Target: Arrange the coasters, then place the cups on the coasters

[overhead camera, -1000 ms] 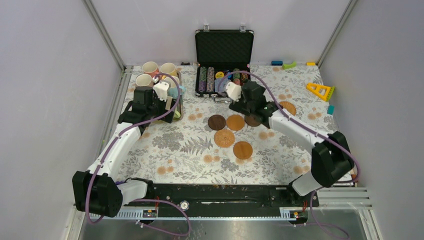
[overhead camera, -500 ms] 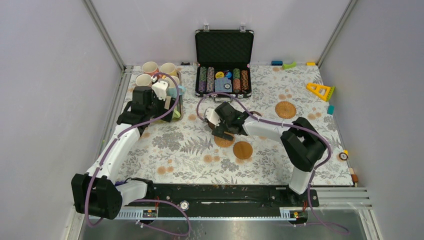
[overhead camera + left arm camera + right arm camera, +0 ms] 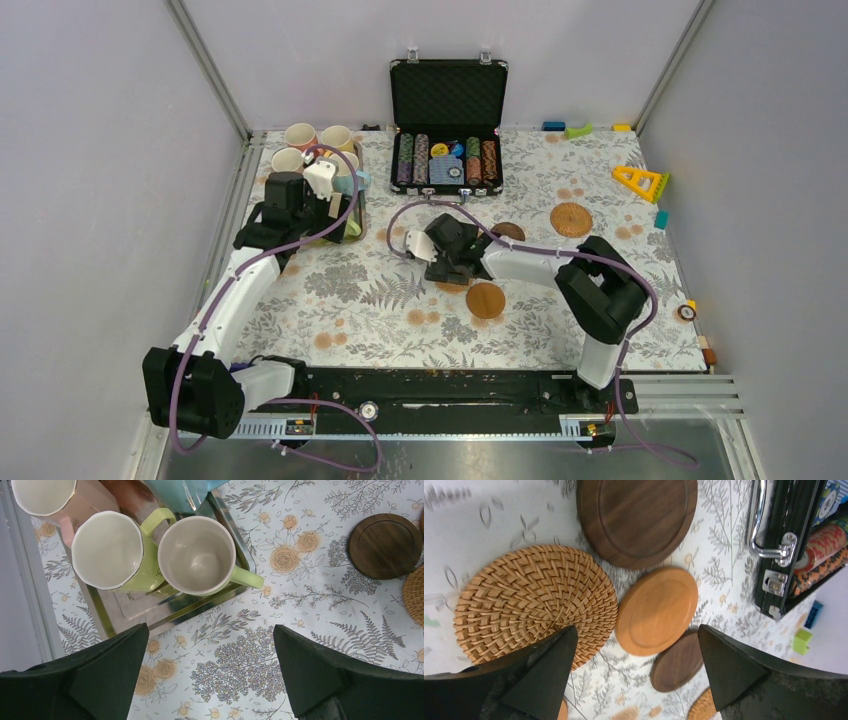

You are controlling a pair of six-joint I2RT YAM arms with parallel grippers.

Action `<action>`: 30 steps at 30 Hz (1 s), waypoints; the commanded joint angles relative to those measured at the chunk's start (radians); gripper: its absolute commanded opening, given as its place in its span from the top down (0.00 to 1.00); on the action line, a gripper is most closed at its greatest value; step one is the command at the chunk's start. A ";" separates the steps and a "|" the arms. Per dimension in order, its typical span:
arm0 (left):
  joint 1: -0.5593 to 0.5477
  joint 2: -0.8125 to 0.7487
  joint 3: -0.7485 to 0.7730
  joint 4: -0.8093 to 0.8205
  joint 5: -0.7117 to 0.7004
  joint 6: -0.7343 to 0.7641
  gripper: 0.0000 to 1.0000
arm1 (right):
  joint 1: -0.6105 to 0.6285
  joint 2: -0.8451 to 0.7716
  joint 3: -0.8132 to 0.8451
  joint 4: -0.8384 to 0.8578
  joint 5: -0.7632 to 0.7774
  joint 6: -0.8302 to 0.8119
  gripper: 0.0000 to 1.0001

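Note:
Several coasters lie mid-table: a woven one (image 3: 536, 602), a large dark brown one (image 3: 639, 520), an orange-brown one (image 3: 657, 611) and a smaller-looking dark one (image 3: 676, 662). My right gripper (image 3: 636, 670) hovers open just above them, holding nothing; seen from above, the right gripper (image 3: 450, 258) hides part of the cluster. Another woven coaster (image 3: 571, 218) and an orange-brown coaster (image 3: 485, 300) lie apart. Cups stand in a silver tray (image 3: 165, 607): pink (image 3: 55, 500), green (image 3: 107, 550), cream (image 3: 197, 555), blue (image 3: 182, 492). My left gripper (image 3: 210, 675) hangs open over the cloth beside the tray.
An open black poker-chip case (image 3: 447, 125) stands at the back centre, its handle close to the coasters. Small toys, among them a yellow triangle (image 3: 640, 180), lie along the right side. Grey walls enclose the table on three sides.
The right arm has swung from the back right of the cluster towards the left and nearer, and its gripper now sits low over the coasters. The left arm has not moved.

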State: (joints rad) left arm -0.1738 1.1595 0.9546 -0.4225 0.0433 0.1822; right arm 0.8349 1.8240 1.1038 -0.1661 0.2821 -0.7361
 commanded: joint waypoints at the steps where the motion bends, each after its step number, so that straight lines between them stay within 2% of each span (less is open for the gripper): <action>1: 0.004 -0.016 -0.004 0.052 -0.017 -0.012 0.01 | -0.005 -0.053 -0.110 -0.082 0.052 -0.119 0.00; 13: 0.003 -0.034 -0.004 0.048 -0.014 -0.014 0.01 | -0.115 -0.231 -0.309 -0.173 0.050 -0.152 0.00; 21: 0.005 -0.037 -0.004 0.046 -0.009 -0.015 0.01 | -0.333 -0.314 -0.437 -0.108 0.075 -0.250 0.00; 30: 0.007 -0.038 -0.004 0.044 -0.007 -0.014 0.01 | -0.552 -0.340 -0.495 -0.057 0.087 -0.380 0.00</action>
State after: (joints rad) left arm -0.1719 1.1477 0.9546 -0.4206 0.0437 0.1818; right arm 0.3588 1.4612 0.6689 -0.1589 0.3836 -1.0382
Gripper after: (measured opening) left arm 0.985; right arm 0.993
